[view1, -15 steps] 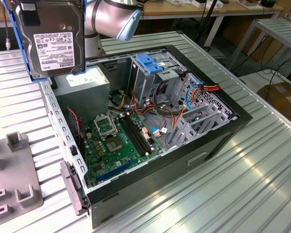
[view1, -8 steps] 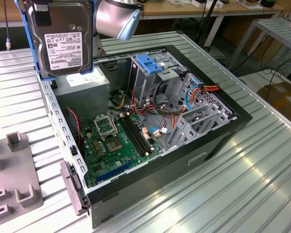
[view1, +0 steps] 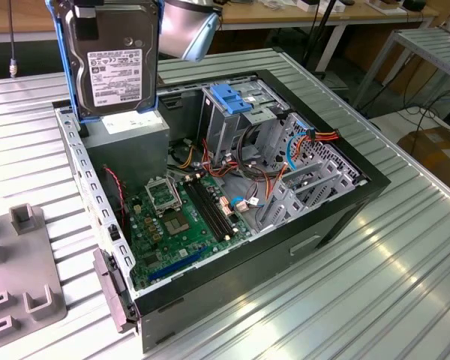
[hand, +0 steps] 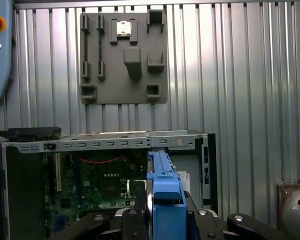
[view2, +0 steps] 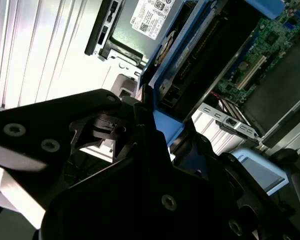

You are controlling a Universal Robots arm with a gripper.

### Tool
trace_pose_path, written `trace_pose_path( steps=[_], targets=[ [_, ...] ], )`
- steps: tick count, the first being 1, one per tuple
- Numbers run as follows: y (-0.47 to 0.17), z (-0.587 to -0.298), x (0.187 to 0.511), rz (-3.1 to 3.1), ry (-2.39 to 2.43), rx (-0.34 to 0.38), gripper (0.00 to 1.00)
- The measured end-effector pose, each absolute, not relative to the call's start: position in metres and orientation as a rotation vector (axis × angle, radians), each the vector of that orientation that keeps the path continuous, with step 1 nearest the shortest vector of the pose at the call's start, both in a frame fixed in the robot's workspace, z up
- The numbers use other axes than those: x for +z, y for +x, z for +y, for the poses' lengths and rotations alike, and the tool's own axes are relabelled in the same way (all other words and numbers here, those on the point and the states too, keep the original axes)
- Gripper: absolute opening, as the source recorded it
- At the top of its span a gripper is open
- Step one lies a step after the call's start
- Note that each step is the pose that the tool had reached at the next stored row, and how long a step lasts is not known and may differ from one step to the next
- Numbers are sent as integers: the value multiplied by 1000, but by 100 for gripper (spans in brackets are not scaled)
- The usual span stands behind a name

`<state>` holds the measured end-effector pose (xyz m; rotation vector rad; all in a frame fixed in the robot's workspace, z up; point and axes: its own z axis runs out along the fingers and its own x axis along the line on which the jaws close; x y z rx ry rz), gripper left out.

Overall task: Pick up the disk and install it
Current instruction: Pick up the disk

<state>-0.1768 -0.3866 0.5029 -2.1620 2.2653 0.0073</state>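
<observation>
Above the open computer case point(view1: 322, 229), over its grey power supply point(view1: 127, 142), your gripper point(hand: 166, 212) holds the disk point(view1: 112, 56) upright, its label facing the exterior view. In the first wrist view, you see the fingers point(hand: 140, 207) pinching its blue frame from both sides, motherboard point(hand: 105, 182) beyond.

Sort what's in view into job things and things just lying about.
Job: disk, held in the gripper; open computer case; drive cage inside it.
Lying about: grey fixture plate; pendant with red button; cardboard box.
</observation>
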Motion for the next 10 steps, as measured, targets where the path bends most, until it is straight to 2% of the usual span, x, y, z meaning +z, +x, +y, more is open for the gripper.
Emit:
trace_pose_path(
  steps=[10],
  targets=[
    [-154, -389, 501, 2267, -2161, 7, 37]
  ],
)
